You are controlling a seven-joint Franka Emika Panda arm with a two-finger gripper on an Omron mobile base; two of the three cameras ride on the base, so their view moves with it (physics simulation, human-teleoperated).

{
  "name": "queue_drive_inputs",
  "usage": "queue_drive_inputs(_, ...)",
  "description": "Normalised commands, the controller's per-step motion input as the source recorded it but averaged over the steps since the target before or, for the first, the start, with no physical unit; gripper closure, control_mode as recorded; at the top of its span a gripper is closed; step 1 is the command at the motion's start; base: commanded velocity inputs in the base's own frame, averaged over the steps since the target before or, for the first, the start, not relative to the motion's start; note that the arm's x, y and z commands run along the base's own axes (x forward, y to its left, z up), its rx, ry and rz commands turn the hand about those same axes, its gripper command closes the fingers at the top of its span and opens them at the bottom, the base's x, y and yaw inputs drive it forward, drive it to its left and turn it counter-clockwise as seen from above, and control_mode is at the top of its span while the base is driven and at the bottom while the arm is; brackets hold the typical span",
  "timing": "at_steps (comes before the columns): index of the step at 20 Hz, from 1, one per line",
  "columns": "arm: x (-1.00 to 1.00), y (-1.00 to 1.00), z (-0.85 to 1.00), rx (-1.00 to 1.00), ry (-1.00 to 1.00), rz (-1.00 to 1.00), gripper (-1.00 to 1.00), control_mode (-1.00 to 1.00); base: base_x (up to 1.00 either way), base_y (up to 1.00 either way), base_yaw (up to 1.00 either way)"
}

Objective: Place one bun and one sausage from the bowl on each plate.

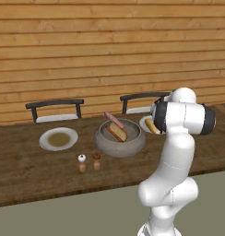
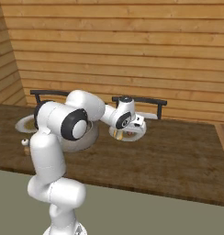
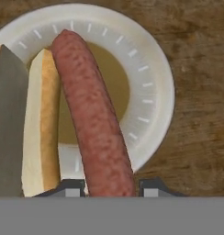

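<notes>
Stretching across the scene, the dark wooden table (image 1: 31, 170) carries everything, with two dark chairs (image 1: 55, 109) behind it against the plank wall. Taking the grey bowl (image 1: 120, 138) as the landmark: it sits near the table's middle and holds one bun (image 1: 116, 132) with one sausage (image 1: 113, 119) leaning on its far rim. Left of the bowl, well apart, lies a white plate (image 1: 58, 138) with a tan centre and nothing on it. Right of the bowl, just beside it, is the second plate (image 3: 150, 87), largely hidden behind the arm in the left base view. Over this plate the gripper (image 3: 109, 187) hangs with its jaws closed on a second sausage (image 3: 93, 114), which points out over the tan centre. A second bun (image 3: 40, 124) lies on that plate, just beside the held sausage. In front of the bowl, toward the table's near edge, stand two small shakers (image 1: 82, 163), one white-topped, one brown-topped.
</notes>
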Motion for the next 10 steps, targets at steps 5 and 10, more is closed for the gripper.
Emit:
queue_drive_inputs(5, 0.35, 0.00, -0.12, 0.00, 0.00, 0.04, 1.00, -1.00, 0.00, 0.00, 0.00)
queue_drive_inputs(10, 0.07, 0.00, -0.23, 0.00, 0.01, 0.01, 1.00, -1.00, 0.00, 0.00, 0.00)
